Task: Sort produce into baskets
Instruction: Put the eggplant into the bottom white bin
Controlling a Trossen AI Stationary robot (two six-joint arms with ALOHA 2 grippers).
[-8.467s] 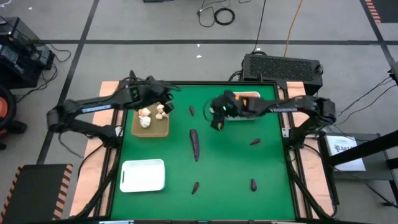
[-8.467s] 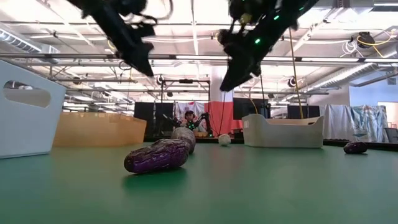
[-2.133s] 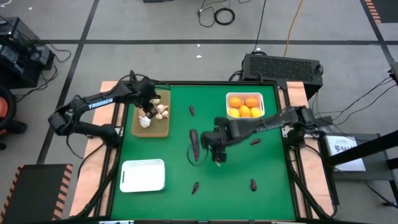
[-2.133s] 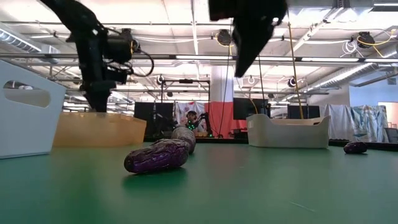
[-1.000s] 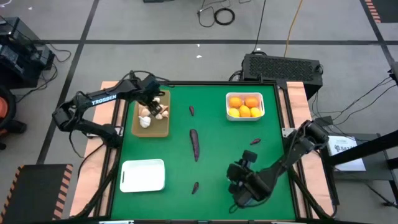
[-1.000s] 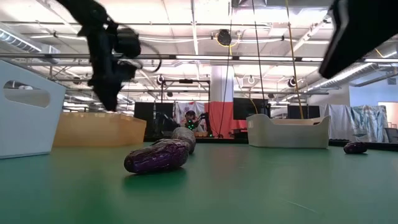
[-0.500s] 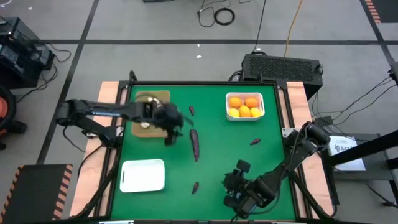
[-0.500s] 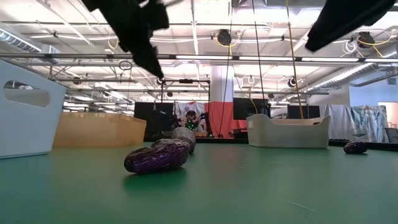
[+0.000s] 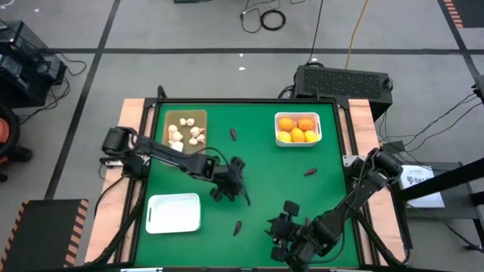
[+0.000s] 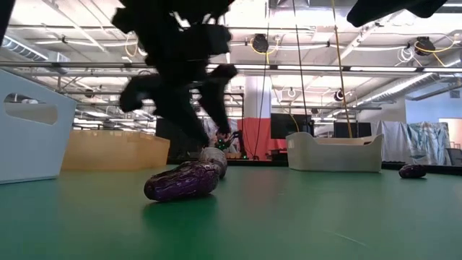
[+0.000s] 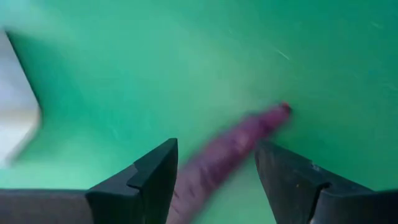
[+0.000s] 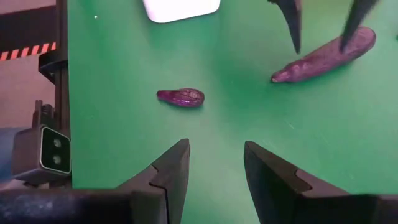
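Observation:
My left gripper [image 9: 233, 189] hangs open over the middle of the table. Its two fingers stand on either side of the long purple eggplant [image 11: 239, 146], which lies flat on the green mat; the right wrist view shows that eggplant [image 12: 326, 55] too. My right gripper [image 9: 277, 231] is open near the table's near edge, above bare mat, with a small eggplant [image 12: 181, 96] ahead of it. The tan tray [image 9: 198, 119] holds garlic bulbs. One white basket [image 9: 298, 115] holds oranges. The other white basket [image 9: 174, 213] stands at the near left.
Small eggplant pieces lie loose on the mat at the far middle [image 9: 233, 134], at the right [image 9: 310, 172] and near the front [image 9: 237, 227]. In the low view that front piece [image 10: 180, 180] lies nearest. The long eggplant lies between the baskets.
My left gripper has swung from above the tan tray toward the middle of the table, sunk and rolled about its own line; it now straddles the long eggplant. My right gripper has moved far toward the front edge and tipped.

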